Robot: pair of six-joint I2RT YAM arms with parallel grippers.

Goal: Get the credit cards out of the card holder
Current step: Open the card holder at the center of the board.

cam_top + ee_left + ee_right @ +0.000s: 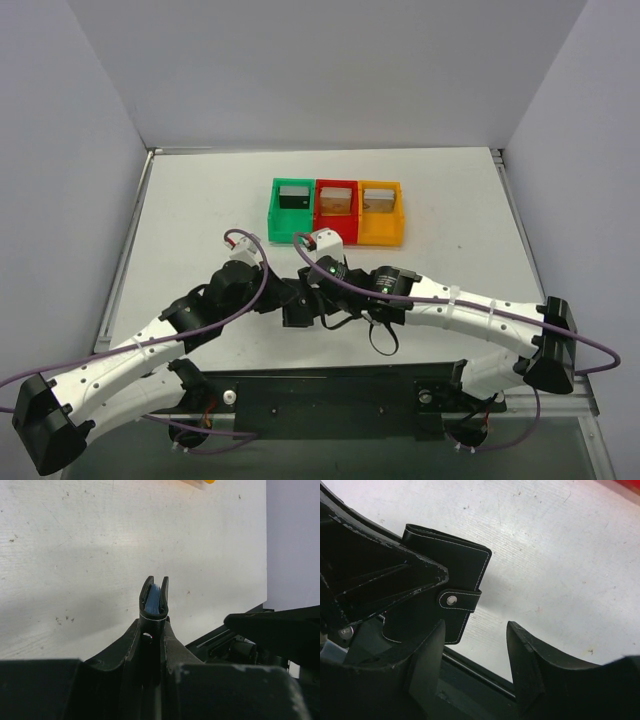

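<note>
Flat black stitched card holder [455,565] clamped in left claw [151,630]; right claw [476,630] apart at its 3 o'clock edge, white tabletop [560,555] toward 2 o'clock.

Three bins stand touching in a row on the bench [200,220], toward 12 o'clock: left bin [285,228], middle bin [337,183], right bin [381,235]. At 6 o'clock of them, the card holder [445,575], credit cards [154,597] inside, sits between the left fingers [122,652]; the right fingers [530,655] flank it at 3 o'clock.
</note>
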